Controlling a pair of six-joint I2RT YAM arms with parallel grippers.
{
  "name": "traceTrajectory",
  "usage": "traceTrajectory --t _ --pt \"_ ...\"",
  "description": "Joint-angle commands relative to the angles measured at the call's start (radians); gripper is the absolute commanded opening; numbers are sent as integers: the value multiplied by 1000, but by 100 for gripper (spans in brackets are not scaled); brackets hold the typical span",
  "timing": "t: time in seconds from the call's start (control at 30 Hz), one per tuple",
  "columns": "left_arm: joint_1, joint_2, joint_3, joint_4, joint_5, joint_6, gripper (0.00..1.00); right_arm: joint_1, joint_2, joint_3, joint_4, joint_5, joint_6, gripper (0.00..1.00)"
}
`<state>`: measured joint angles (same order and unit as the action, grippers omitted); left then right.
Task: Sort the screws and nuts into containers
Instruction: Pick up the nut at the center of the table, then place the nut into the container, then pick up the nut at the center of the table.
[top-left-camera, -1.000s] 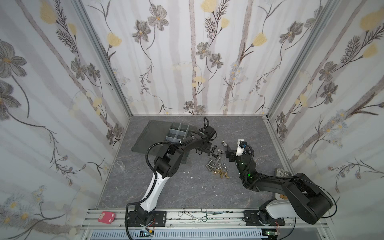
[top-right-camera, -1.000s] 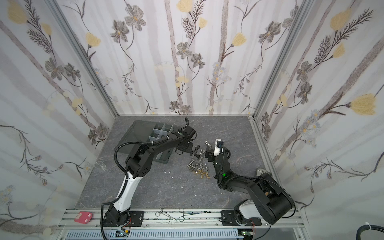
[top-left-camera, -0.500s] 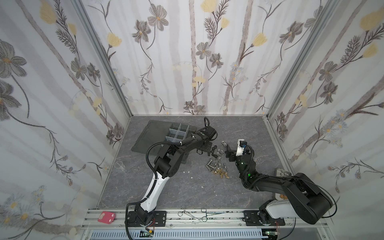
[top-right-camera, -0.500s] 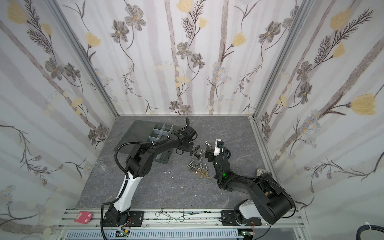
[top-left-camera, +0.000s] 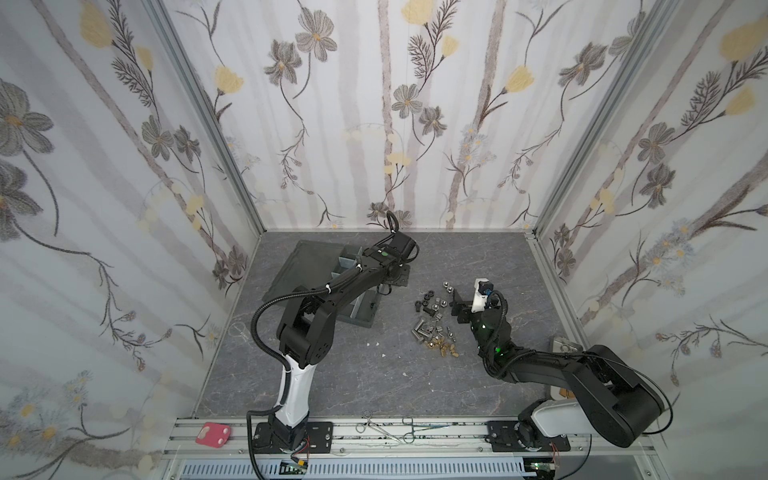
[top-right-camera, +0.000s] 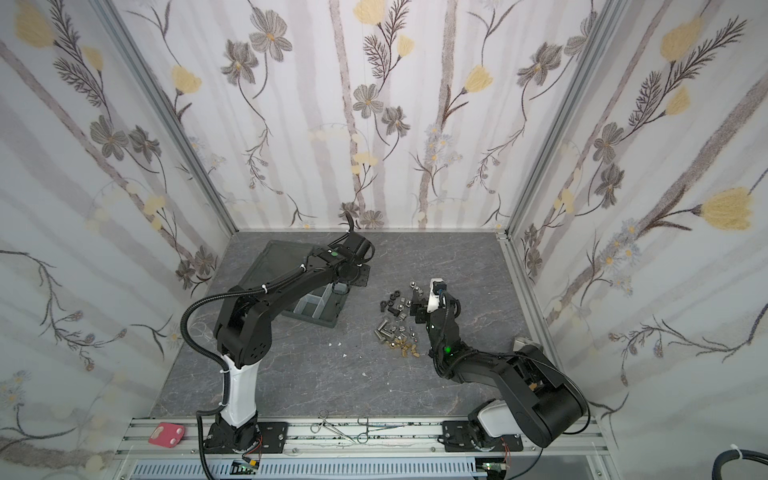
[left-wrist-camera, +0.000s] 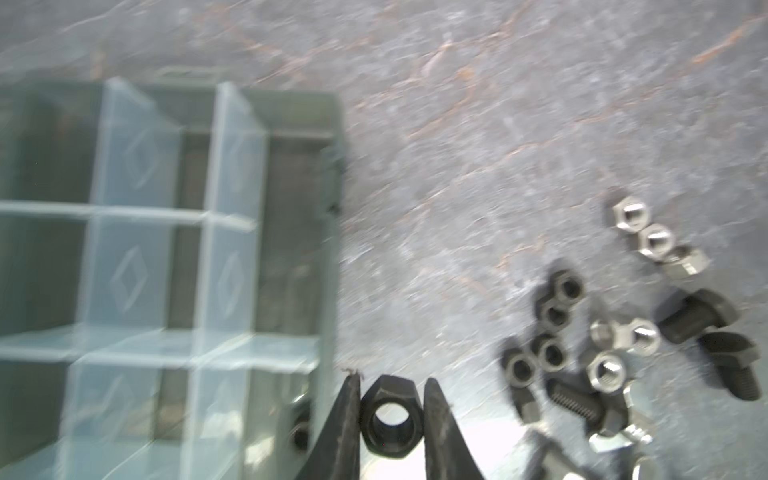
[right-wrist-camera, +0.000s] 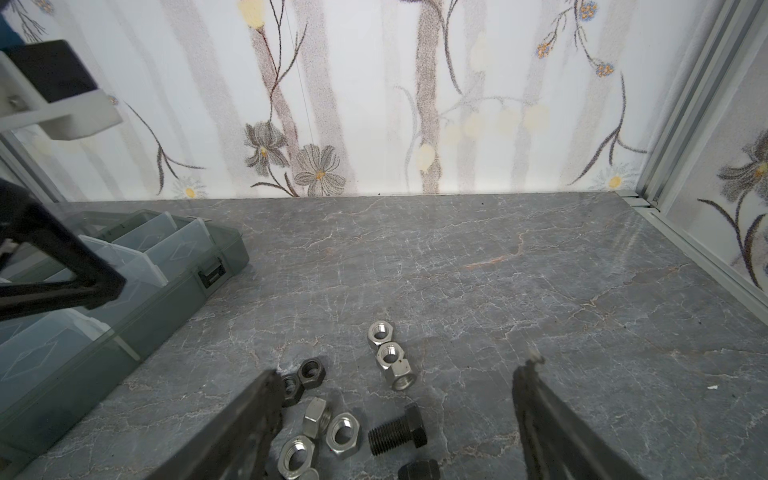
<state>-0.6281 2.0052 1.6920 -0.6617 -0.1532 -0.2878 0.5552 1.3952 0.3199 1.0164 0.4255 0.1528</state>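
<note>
in both top views the organizer box (top-left-camera: 358, 320) lies open, and the loose screws and nuts (top-left-camera: 432, 322) are heaped near it but clear of its wall, within reach of either side.

in the left wrist view the left gripper (left-wrist-camera: 390, 415) has narrow jaws clamped on a black hex nut (left-wrist-camera: 390, 419). the grip is across the flats, so the nut should not roll out. the nut hangs just outside the box rim, short of the cells (left-wrist-camera: 137, 270).

in the right wrist view the right gripper (right-wrist-camera: 399, 368) stands wide and empty above silver nuts (right-wrist-camera: 380, 332) and a black bolt (right-wrist-camera: 397, 434), likely poised for its own pick.
</note>
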Motion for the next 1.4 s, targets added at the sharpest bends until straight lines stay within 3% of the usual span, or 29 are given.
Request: traceTrajectory --t 0.0,0.13,0.23,0.3,0.33,0.53,0.7,1.0,1.13,1.37 --pt "40 -72 -106 -67 -61 -53 22 1 1 7 25 15 1 86" --pt "102 -130 -270 0 -44 -81 22 0 8 8 28 15 1 86" --pt "112 -106 -313 54 0 -79 22 -1 13 11 29 12 4 86" --pt "111 -76 -310 75 23 -76 30 0 13 11 29 12 2 86" --pt "106 -62 -300 82 30 -72 35 1 13 12 28 13 2 86" --pt "71 -49 -192 56 4 -59 45 0 8 11 25 15 4 86" --pt "-4 -24 -40 44 -23 -8 45 1 8 11 26 11 5 86" --pt "-112 218 251 16 119 45 44 0 -34 -28 60 45 10 86" --pt "-122 275 271 3 142 33 40 1 -25 -24 58 47 5 86" --pt "-128 294 204 79 195 32 42 2 -25 -22 58 47 8 86"
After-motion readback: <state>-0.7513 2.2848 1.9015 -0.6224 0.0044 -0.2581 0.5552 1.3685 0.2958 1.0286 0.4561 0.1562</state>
